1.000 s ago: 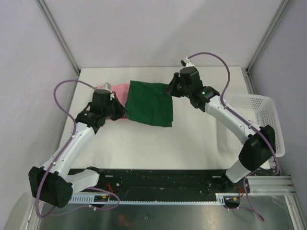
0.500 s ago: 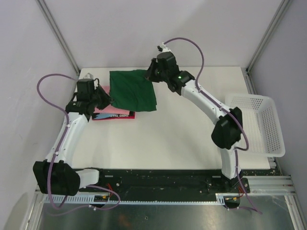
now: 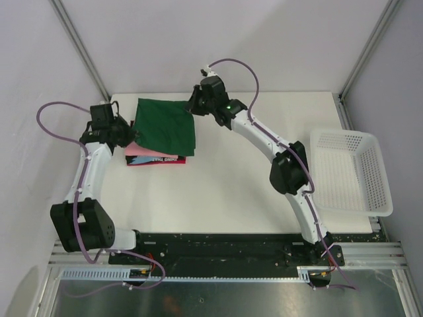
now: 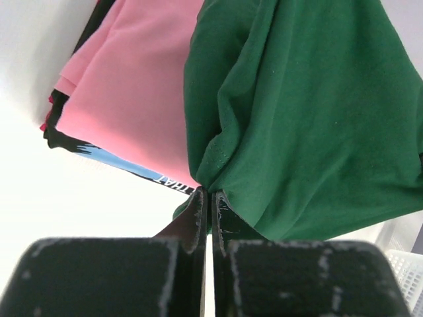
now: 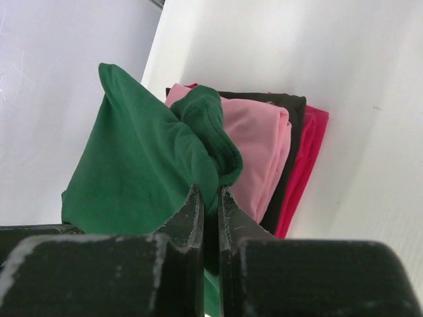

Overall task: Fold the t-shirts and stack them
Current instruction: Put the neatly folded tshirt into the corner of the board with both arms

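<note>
The dark green t-shirt [image 3: 165, 125], lifted by two corners, hangs spread over the folded stack [image 3: 157, 158]. A pink shirt [image 4: 132, 86] tops that stack; black, red and blue layers lie beneath.

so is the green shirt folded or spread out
Folded: the green shirt is a compact doubled panel, pinched at opposite edges by the left tool and right tool, over the pink-topped stack.

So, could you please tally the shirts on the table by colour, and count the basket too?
Dark green cloth t-shirt: 1
Pink folded t-shirt: 1
Black folded t-shirt: 1
Red folded t-shirt: 1
White plastic mesh basket: 1
Total: 5, leaving out the light blue strip, which may be print.
</note>
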Tool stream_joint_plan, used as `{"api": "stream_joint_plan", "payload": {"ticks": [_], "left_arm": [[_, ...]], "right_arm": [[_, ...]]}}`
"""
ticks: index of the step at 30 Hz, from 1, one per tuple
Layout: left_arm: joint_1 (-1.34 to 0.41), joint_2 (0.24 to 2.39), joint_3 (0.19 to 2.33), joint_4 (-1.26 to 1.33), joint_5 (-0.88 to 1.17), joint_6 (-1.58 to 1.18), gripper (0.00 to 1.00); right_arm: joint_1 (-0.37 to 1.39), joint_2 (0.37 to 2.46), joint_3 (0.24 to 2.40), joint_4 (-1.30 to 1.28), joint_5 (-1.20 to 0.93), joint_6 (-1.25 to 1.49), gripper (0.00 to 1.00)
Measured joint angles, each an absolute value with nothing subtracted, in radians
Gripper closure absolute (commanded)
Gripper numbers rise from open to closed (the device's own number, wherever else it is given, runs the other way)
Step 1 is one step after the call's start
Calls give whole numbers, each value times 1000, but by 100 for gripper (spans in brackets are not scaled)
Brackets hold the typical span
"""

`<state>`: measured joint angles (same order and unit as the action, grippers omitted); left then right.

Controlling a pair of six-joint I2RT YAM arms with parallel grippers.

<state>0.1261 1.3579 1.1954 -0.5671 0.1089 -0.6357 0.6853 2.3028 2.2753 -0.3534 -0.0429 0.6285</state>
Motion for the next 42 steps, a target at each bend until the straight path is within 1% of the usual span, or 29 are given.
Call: {"api": "stream_joint_plan", "payload": {"ticks": [6, 24, 26, 28, 29, 31, 32, 33, 35, 36, 38, 42], "left_arm": [[165, 1407, 1227, -571, 110, -627, 100], [258, 1524, 1266, -570, 114, -611, 100], [264, 1541, 1266, -571, 106, -607, 100], [271, 1562, 1266, -569, 93, -600, 99], [274, 1575, 1266, -568, 84, -598, 96], [281, 1609, 1267, -562, 72, -589, 87], [285, 1629, 1267, -560, 65, -582, 78], [288, 1651, 1267, -558, 58, -575, 70], [297, 1694, 1270, -556, 42, -558, 62], [303, 1714, 1272, -555, 32, -550, 59], [315, 1737, 1276, -554, 25, -543, 53], [330, 1734, 1280, -551, 4, -537, 47]], "right_arm": [[690, 2366, 2341, -311, -57, 640, 100], [694, 2480, 2403, -222, -77, 708, 100], [694, 2501, 2419, -210, -81, 709, 93], [694, 2526, 2434, -193, -87, 711, 84], [694, 2538, 2439, -183, -89, 713, 78], [693, 2559, 2445, -168, -93, 718, 66], [693, 2569, 2445, -158, -95, 719, 60], [692, 2577, 2445, -151, -96, 719, 50], [687, 2589, 2445, -150, -96, 722, 30], [683, 2590, 2444, -151, -97, 722, 23], [670, 2591, 2442, -150, -104, 722, 17], [629, 2589, 2439, -160, -127, 718, 14]]}}
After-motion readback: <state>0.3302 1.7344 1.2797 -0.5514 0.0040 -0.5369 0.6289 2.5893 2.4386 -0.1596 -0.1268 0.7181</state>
